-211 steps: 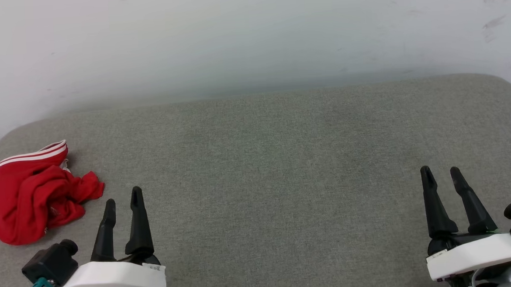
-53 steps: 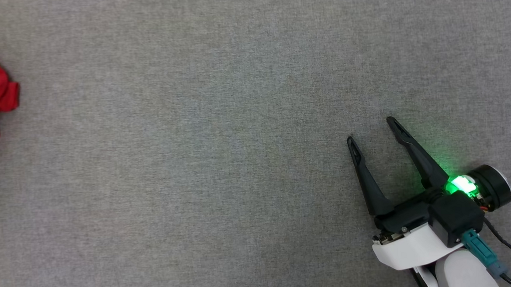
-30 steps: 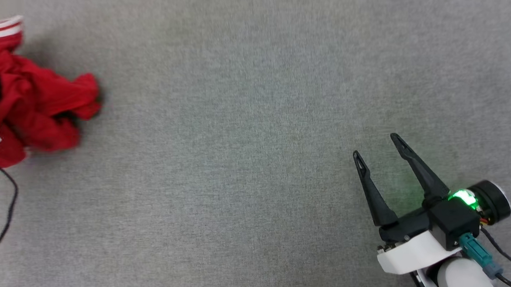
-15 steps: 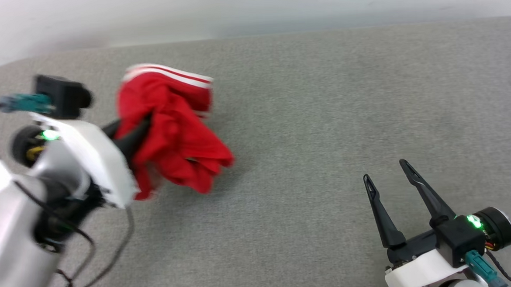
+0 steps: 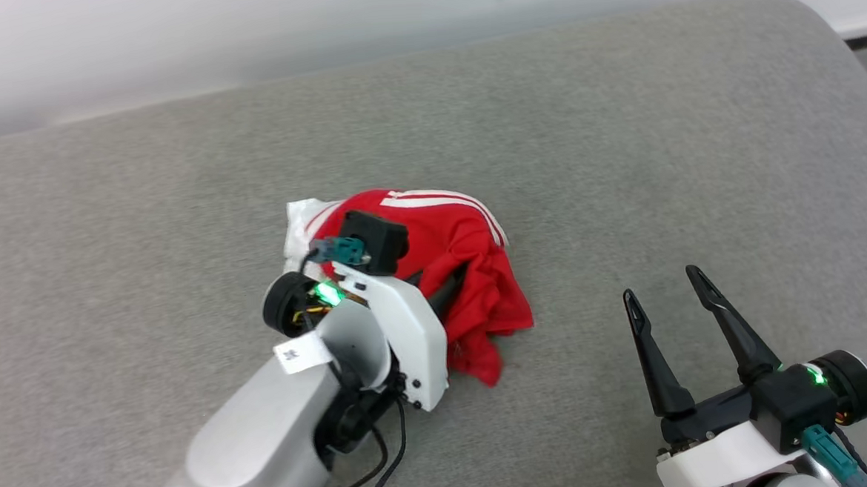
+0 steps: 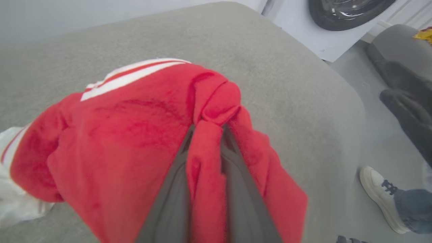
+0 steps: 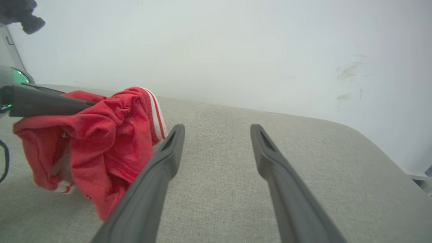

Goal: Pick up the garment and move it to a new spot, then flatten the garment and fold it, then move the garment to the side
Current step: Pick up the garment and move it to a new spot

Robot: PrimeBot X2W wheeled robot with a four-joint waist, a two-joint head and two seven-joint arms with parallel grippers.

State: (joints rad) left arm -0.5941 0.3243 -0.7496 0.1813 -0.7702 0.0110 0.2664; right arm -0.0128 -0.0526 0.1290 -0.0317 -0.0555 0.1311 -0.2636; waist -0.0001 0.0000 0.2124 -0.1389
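1. The garment [image 5: 471, 256] is a crumpled red bundle with white stripes and a white sleeve end. It sits near the middle of the grey padded surface [image 5: 620, 115], pinched by the left hand [image 5: 452, 285].
2. The padded surface is woven grey fabric with rounded corners. A pale wall [image 5: 171, 42] rises behind its far edge.
3. The right hand [image 5: 662, 283] is low over the near right of the surface. Its prongs are spread wide with nothing between them, and it is clear of the garment.
4. The left wrist view shows the grip closely: a fold of red cloth is squeezed between the two dark fingers [image 6: 168, 202], which are nearly together. Beyond the surface's corner it shows a pale floor [image 6: 354, 135], a person's pale shoe [image 6: 379, 197] and a blue trouser leg [image 6: 413, 209]. A dark round rim [image 6: 347, 13] is at the top.
5. The right wrist view shows the bundle side-on, drooping in folds from the left hand. Scuff marks [image 7: 347, 71] show on the wall. I cannot tell whether the lowest folds touch the surface.
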